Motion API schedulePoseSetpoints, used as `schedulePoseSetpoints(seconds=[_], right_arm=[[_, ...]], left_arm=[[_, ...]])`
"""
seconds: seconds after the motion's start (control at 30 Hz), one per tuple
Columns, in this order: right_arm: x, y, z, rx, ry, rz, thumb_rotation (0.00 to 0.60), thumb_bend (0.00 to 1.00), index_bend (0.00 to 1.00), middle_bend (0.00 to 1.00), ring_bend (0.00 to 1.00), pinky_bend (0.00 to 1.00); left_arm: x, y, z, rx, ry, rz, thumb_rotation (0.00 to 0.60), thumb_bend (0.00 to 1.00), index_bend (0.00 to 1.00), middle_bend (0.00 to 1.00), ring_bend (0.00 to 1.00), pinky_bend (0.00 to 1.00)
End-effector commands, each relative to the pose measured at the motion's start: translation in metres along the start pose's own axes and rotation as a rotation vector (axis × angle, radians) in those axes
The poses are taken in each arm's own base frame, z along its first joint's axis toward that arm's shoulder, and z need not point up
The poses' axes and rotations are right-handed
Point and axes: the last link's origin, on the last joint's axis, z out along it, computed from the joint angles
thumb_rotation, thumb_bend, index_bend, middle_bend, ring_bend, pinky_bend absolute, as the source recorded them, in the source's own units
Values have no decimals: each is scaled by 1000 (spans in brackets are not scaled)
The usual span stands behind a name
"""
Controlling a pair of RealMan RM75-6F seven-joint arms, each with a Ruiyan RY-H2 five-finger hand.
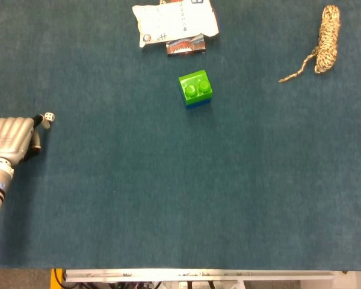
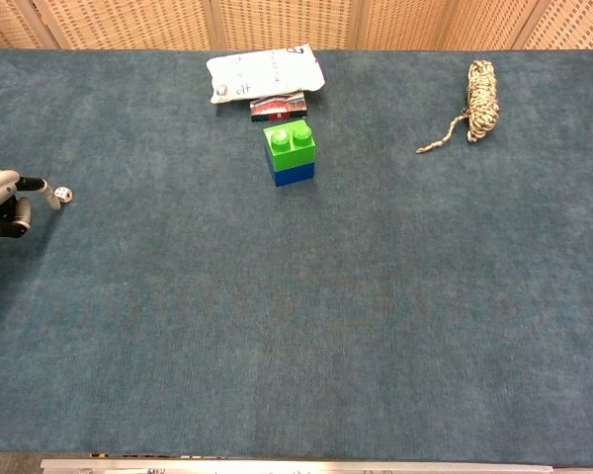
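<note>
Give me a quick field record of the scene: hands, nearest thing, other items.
left hand: at the table's left edge, fingers curled, a fingertip beside the small white die; contact unclear
right hand: not in view
centre: green toy brick on a blue brick
far edge: white printed packet over a red packet
far right: coiled tan rope
surface: dark teal cloth table

Even, diffuse overhead light fills both views, bright without glare on the matte table cloth (image 1: 168, 180). Shadows are short and soft: the green block (image 1: 195, 88) casts a faint one toward 5 o'clock, the left hand (image 1: 12, 138) a dim patch toward 6 o'clock. Focus is sharp across the frames, with slight darkening at the corners.
</note>
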Motion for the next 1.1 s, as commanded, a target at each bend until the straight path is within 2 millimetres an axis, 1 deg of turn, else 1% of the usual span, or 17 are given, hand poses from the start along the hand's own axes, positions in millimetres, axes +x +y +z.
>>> schedulePoseSetpoints(seconds=[0.03,0.53,0.87,1.1], right_arm=[[0,0,0,1,1,0,600,94,202,204,92,281],[0,0,0,0,0,0,600,95,203,204,92,281],[0,0,0,-1,-2,1,600,95,203,204,92,280],[0,1,0,-1,0,1,600,94,202,204,92,280]], left_arm=[[-1,0,2,4,-3,-2,600,846,322,1000,1000,946],[4,4,9,2,10,-2,600,847,322,1000,1000,946],[13,14,13,-15,38,12,600,847,322,1000,1000,946],[15,14,9,-10,52,20,600,846,322,1000,1000,946]])
